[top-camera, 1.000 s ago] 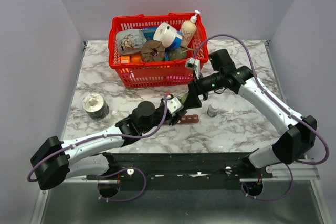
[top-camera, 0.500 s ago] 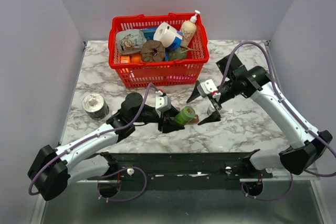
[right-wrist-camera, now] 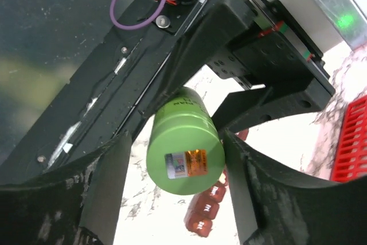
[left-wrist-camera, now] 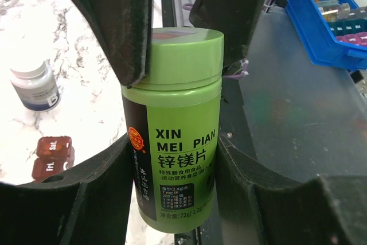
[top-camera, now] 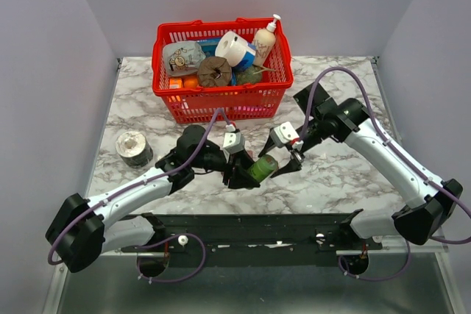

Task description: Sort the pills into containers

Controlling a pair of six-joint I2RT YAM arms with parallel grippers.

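Right arm swung in, end effector (top-camera: 275, 161) straddling green bottle (top-camera: 262, 168).

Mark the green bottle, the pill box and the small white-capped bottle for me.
green bottle (left-wrist-camera: 178, 142), left wrist view, on its label
pill box (left-wrist-camera: 53, 147), left wrist view, on a compartment lid
small white-capped bottle (left-wrist-camera: 28, 70), left wrist view, on its cap

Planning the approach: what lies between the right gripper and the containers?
The green bottle, clamped by the left gripper, lies before the containers; the right wrist view shows it.
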